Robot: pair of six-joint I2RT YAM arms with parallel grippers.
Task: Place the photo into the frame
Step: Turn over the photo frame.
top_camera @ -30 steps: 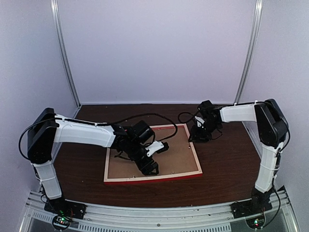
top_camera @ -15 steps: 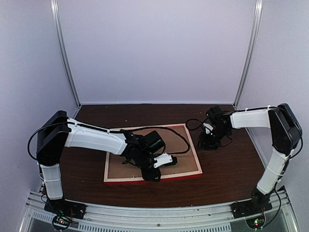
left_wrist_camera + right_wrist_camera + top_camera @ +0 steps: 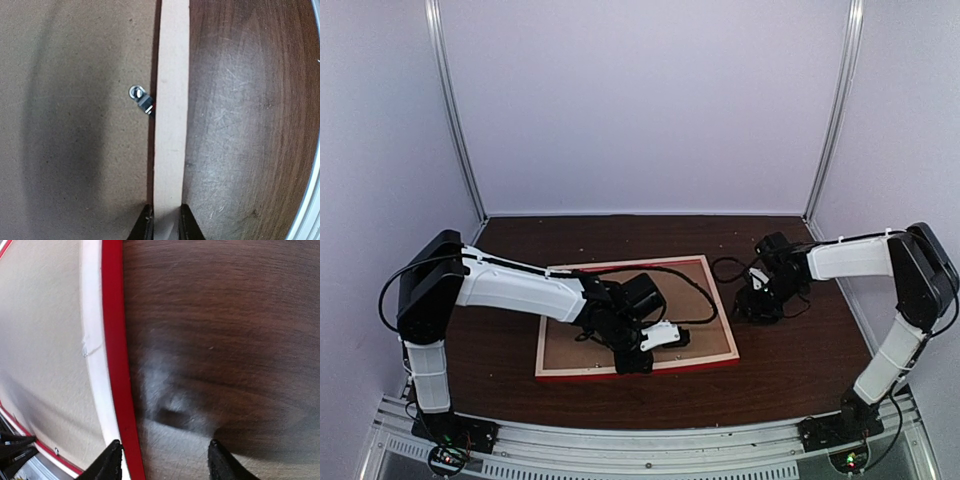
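Moved since a second back: left arm (image 3: 520, 290) stretched farther toward the near rail, left gripper (image 3: 165, 226) drawn from wide to narrow; right arm (image 3: 850, 258) pulled off to the right, right gripper (image 3: 165, 460) a touch wider. Counted, big to small: one table (image 3: 790, 350); two arms; one frame (image 3: 575, 371), flat on the table, face down, pale back up, red showing along the outer and inner edges; one brown backing board (image 3: 570, 340) seated inside it; two grippers; one small metal turn clip (image 3: 141, 99) on the board just beside the rail, seen from the left wrist. Left gripper down on the near rail, fingers tight on either side of the pale wood, pinching it: judged a steadying hold to keep the frame from sliding. Right gripper holding nothing, jaws about half apart, over bare table just beside the frame's red right edge: judged moving to take hold of that edge. Clip angled toward the rail, there to keep the board in. Photo not in sight anywhere; possibly already under the board, not confirmable from these views.
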